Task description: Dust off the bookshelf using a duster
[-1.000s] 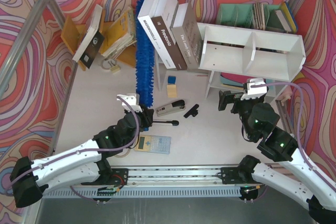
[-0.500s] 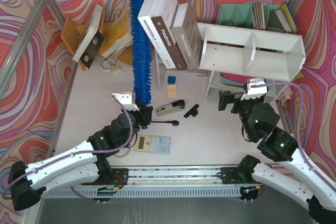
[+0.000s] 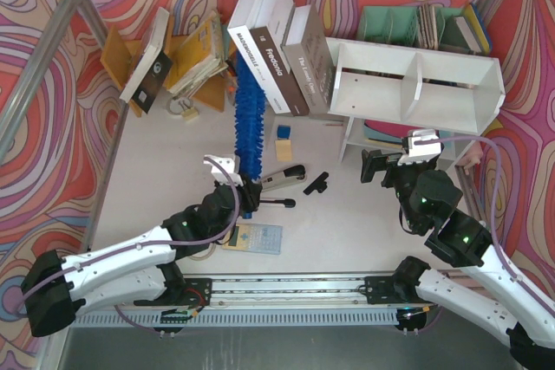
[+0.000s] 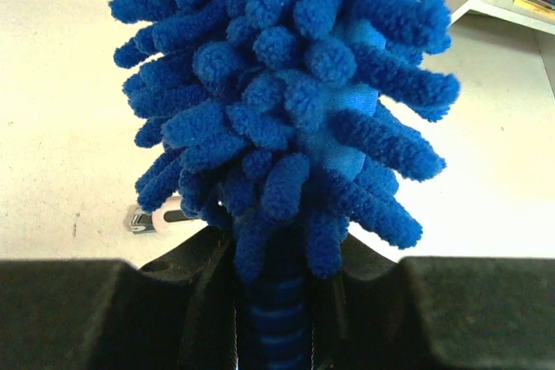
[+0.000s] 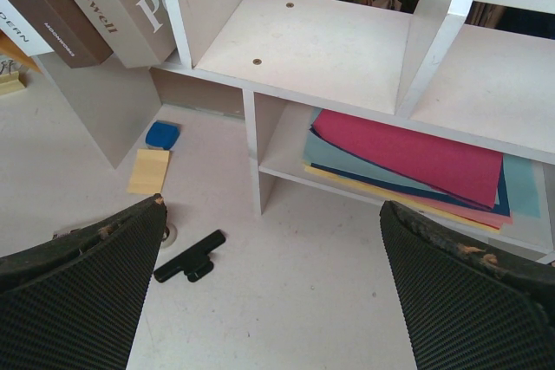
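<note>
Straight ahead of my left claw (image 4: 273, 301) it's nothing but blue fluff: the duster (image 4: 286, 110) fills the wrist view, its ribbed handle pinched tight between my jaws. The head reaches away over the table (image 3: 173, 171), with its tip up by the leaning books (image 3: 277, 49). Just right of that claw lie a stapler (image 3: 282, 178) and a black clip (image 3: 316, 184), and close behind it is a calculator (image 3: 253, 237). Those books stand between the duster and the bookshelf (image 3: 416, 84), which sits well off to the right. Over there my right claw (image 3: 375, 165) hangs spread wide, gripping nothing, facing the shelf's left cubby and the coloured sheets (image 5: 416, 158) stacked in the lower tier. Below it is bare tabletop, with the clip and a small blue pad (image 5: 162, 134) off to its left. Left of my left claw there's open tabletop up to an orange rack (image 3: 186, 54), and a patterned wall (image 3: 35, 32) closes in both sides.
</note>
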`<move>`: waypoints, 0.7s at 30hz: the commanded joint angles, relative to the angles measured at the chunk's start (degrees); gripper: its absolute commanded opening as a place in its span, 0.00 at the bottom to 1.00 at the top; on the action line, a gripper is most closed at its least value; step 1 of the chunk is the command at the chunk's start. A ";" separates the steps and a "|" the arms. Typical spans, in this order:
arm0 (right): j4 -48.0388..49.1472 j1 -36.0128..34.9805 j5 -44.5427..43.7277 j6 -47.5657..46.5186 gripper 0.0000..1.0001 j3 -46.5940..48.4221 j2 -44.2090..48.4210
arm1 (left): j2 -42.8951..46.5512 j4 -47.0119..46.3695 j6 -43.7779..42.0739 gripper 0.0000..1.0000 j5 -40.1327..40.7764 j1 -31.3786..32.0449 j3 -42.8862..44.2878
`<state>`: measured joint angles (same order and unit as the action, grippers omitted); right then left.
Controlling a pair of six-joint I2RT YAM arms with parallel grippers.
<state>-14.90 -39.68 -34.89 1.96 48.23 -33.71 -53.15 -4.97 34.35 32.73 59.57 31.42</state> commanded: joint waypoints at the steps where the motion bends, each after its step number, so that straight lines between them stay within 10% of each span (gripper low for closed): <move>1: 0.37 0.21 -0.71 -0.03 0.99 -0.24 0.41 | 0.12 -2.85 0.65 0.00 0.79 -0.16 -2.76; 21: 0.30 0.21 -0.67 0.01 0.99 -0.16 0.01 | -1.67 -1.20 7.78 0.00 -0.50 -0.42 -7.98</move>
<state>-14.90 -39.68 -34.89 1.96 48.23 -33.80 -53.36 -5.63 40.99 32.95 59.46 23.03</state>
